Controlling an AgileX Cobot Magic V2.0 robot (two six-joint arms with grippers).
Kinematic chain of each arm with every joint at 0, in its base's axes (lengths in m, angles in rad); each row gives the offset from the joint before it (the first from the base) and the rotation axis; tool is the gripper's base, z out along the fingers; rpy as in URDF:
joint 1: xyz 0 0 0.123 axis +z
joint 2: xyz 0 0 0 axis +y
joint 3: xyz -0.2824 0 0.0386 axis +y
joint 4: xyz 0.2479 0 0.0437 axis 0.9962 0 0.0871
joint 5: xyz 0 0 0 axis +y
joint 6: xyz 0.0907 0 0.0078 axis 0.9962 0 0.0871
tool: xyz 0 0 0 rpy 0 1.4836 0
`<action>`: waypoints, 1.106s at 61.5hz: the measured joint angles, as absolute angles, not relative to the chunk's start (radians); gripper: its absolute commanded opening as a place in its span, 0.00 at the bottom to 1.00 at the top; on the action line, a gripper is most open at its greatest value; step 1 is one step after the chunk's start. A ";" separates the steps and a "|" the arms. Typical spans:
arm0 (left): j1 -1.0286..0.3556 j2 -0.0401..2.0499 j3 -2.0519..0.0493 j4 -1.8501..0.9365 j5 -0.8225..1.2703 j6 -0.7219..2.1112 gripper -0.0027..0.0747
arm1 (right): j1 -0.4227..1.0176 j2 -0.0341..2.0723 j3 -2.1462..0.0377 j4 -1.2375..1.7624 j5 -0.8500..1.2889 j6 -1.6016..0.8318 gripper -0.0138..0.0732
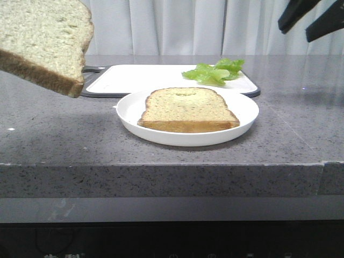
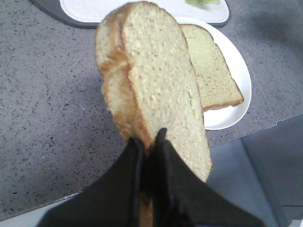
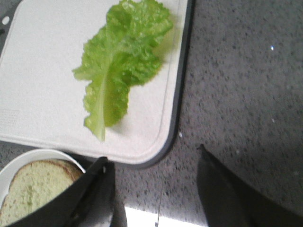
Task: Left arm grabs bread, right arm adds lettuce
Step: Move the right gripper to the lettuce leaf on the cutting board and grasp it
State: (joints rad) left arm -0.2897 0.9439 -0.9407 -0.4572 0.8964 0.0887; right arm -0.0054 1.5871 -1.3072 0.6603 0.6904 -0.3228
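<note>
My left gripper (image 2: 149,139) is shut on the bread (image 2: 151,80), a thick pale slice with a brown crust, held high above the table at the far left of the front view (image 1: 43,40). The thinner matching slice (image 1: 188,110) lies on the white plate (image 1: 242,121). The lettuce (image 1: 215,71) lies on the right end of the white cutting board (image 1: 134,78); it also shows in the right wrist view (image 3: 120,61). My right gripper (image 1: 303,24) is open and empty, high at the upper right, above the table beside the board's corner (image 3: 151,153).
The grey stone table (image 1: 59,140) has its front edge close below the plate. A white curtain (image 1: 177,27) hangs behind. The board has a dark rim and a handle at its left end (image 1: 94,69).
</note>
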 measured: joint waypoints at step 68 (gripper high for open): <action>-0.290 0.944 -0.940 -0.461 0.896 0.089 0.01 | 0.055 2.166 -1.846 0.897 0.767 -0.394 0.70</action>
